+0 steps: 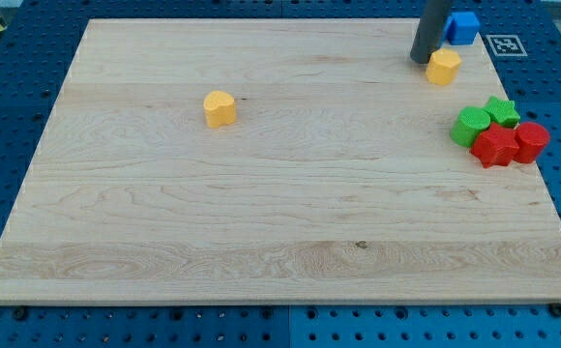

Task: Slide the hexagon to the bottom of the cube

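A yellow hexagon [444, 67] lies near the board's top right. A blue cube [463, 27] sits just above and to the right of it, at the board's top edge. My tip [421, 59] rests on the board right next to the hexagon's left side, touching or nearly touching it. The rod rises from there out of the view's top.
A yellow heart-shaped block [220, 108] lies left of centre. At the right edge sits a tight cluster: a green block [471, 127], a green star [501, 111], a red block [494, 146] and a red cylinder [531, 141]. The wooden board [261, 222] sits on a blue pegboard.
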Motion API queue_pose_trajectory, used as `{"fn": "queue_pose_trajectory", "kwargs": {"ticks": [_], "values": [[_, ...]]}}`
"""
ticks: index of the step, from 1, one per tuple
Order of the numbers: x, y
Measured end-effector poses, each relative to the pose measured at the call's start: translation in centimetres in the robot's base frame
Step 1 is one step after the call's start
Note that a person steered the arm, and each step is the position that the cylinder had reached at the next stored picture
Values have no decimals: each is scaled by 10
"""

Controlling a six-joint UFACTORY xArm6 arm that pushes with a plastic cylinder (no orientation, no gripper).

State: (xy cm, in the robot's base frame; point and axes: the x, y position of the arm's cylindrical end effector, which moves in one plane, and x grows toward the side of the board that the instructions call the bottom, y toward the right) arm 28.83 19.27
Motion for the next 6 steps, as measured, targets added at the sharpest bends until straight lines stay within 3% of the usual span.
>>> {"fn": "queue_pose_trajectory", "kwargs": {"ticks": [1,3,4,5,6], "values": [[12,-35],[31,24],[43,40],[81,42],[83,67]]}}
